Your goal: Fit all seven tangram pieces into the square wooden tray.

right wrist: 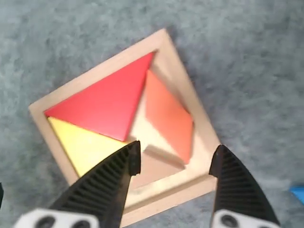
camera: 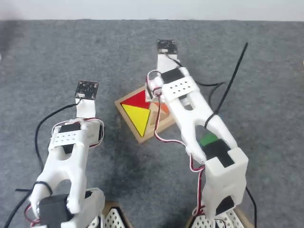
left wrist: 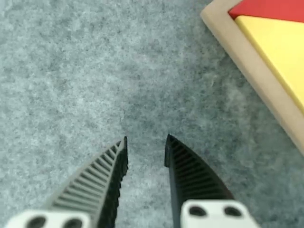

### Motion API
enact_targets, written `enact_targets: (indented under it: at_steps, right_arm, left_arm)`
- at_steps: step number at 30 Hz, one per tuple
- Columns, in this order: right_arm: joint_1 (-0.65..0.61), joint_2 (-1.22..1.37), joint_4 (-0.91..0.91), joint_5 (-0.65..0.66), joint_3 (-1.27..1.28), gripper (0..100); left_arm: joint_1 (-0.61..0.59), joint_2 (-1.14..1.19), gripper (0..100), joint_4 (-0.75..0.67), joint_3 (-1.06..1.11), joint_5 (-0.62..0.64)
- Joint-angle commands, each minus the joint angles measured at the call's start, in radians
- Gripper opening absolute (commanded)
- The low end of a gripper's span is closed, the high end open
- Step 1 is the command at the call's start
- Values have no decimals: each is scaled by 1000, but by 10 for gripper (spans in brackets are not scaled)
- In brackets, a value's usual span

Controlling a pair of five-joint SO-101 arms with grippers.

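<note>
The square wooden tray (camera: 128, 122) lies turned like a diamond on the grey carpet. Inside it are a big red triangle (right wrist: 104, 102), a big yellow triangle (right wrist: 83, 145) and an orange parallelogram (right wrist: 166, 114); part of the tray floor is bare wood. My right gripper (right wrist: 177, 148) hangs open above the tray's bare corner with nothing between its fingers. My left gripper (left wrist: 146, 141) is over bare carpet beside the tray rim (left wrist: 242, 52), its fingers slightly apart and holding nothing. The yellow triangle (left wrist: 280, 52) and red triangle (left wrist: 270, 8) also show in the left wrist view.
A green piece (camera: 207, 139) lies on the carpet, partly hidden under the right arm. A blue piece (right wrist: 298, 194) peeks in at the picture's edge of the right wrist view. Black cables trail across the carpet behind the arms.
</note>
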Motion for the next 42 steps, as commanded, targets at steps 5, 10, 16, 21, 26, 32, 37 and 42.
enact_targets:
  at_steps: [5, 10, 16, 21, 26, 32, 37, 42]
  right_arm:
    - [51, -36, 16, 52, 84, 242]
    - [-8, -67, 16, 87, 186, 242]
    - [-35, -65, 8, 112, 219, 242]
    - [-31, -28, -8, 132, 189, 242]
    - [-21, 39, -8, 133, 69, 242]
    - [5, 142, 1, 138, -55, 242]
    - [15, 157, 53, 135, -89, 242]
    - [-47, 101, 151, 3, -100, 242]
  left_arm:
    - [6, -8, 123, -18, -2, -11]
    - [6, -8, 123, -18, -2, -11]
    - [6, -8, 123, -18, -2, -11]
    - [6, -8, 123, -18, -2, -11]
    - [6, -8, 123, -18, -2, -11]
    - [6, -8, 123, -18, -2, -11]
    - [6, -8, 123, -18, -2, -11]
    - [6, -8, 123, -18, -2, -11]
